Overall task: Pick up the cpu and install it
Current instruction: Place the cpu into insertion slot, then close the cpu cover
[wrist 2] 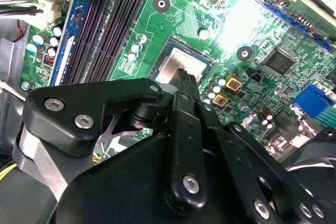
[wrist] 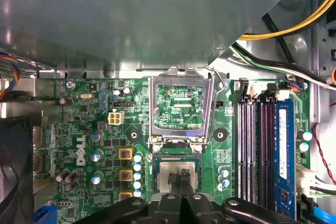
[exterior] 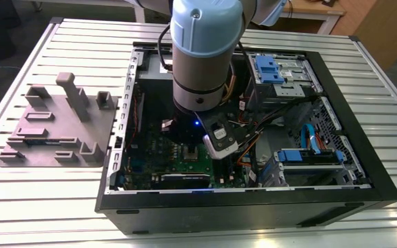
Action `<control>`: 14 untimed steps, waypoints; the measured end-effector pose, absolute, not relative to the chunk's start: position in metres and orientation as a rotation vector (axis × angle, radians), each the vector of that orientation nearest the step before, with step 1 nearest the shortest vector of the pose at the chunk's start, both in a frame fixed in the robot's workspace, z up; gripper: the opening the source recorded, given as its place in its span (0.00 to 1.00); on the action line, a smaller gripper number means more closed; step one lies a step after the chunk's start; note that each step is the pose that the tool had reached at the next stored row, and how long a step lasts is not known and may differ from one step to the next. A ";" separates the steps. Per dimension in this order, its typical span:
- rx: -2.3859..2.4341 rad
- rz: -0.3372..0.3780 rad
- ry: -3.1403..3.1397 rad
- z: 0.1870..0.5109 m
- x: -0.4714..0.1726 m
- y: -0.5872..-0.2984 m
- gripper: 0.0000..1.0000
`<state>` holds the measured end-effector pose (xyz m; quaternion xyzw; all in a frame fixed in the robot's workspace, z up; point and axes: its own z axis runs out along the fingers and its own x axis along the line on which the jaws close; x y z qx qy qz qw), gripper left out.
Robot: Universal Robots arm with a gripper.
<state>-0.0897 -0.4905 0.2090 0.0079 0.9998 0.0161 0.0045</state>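
The cpu (wrist: 169,171) is a small silvery square lying flat in the motherboard socket, seen in both wrist views (wrist 2: 170,65). The socket's metal load frame (wrist: 181,109) stands hinged open beside it, with green board showing through its window. My gripper (wrist: 180,178) hangs right over the cpu's middle, its two black fingers (wrist 2: 185,80) pressed together with nothing between them. The tips sit at or just above the cpu's top; whether they touch it I cannot tell. In the exterior view the arm (exterior: 202,62) reaches straight down into the open computer case (exterior: 364,155).
Memory slots (wrist: 257,150) and a blue memory stick (wrist: 283,150) run beside the socket. Yellow and black cables (wrist: 294,19) cross near the case wall. A grey moulded tray (exterior: 54,129) sits on the slatted table at the exterior view's left. Blue drive brackets (exterior: 274,67) are inside the case.
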 end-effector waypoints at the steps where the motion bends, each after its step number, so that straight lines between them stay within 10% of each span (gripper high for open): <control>1: 0.025 0.051 3.132 0.209 -0.090 -0.490 0.10; 14: 0.025 0.051 3.132 0.213 -0.090 -0.490 0.10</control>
